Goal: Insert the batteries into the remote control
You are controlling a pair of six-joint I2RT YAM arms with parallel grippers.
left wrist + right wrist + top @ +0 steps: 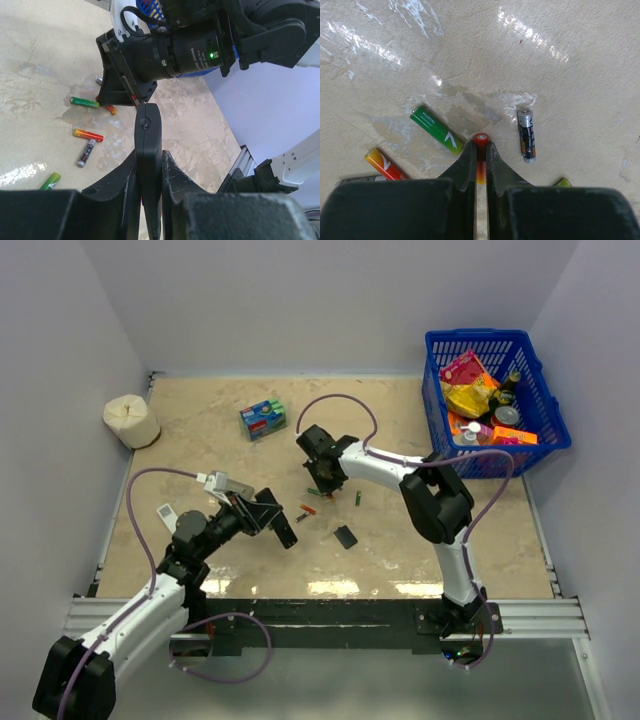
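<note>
Task status: early, nothing loaded as far as we can see. The left gripper [149,161] is pressed together on the black remote control [148,125] and holds it edge-on above the table [420,540], with its free end pointing toward the other arm. From this angle we cannot tell which way the battery bay faces or whether any cell sits in it. A small black piece, which we take to be the back cover [346,536], lies on the table apart from the remote, so we judge the bay open. The right gripper [480,150] is low over the table, fingers pinching one orange-red battery [480,138], whose red tip pokes past the fingertips. We cannot tell whether it is lifted clear. Loose cells lie around it: a green battery [436,129] just beside it on the left, a second orange-red cell [385,164] further left, and a dark cell [526,135] with silver ends on the right. Done: remote secured, cover off, first cell gripped. Left: carry it to the remote, seat it the right way round, repeat with another cell, and refit the cover if wanted.
</note>
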